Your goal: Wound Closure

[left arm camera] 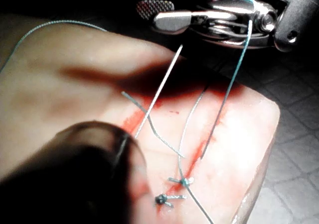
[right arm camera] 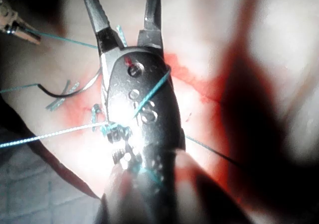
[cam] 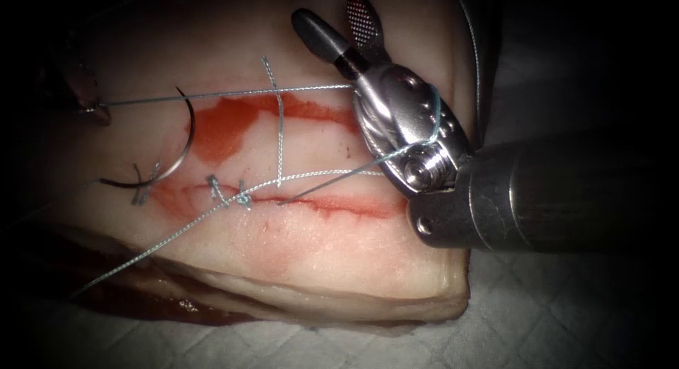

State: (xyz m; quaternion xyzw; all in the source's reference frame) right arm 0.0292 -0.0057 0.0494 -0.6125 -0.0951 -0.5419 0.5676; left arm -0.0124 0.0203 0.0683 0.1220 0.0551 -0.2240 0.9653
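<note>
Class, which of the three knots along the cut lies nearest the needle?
The leftmost knot; its cut ends cross the needle, the others lie further right.

- No readable text, label, brand, number or sign on any surface.
- Right tool's point(right arm camera: 122, 15) metal body carries holes, screws and one small red dot; no lettering can be made out there.
</note>
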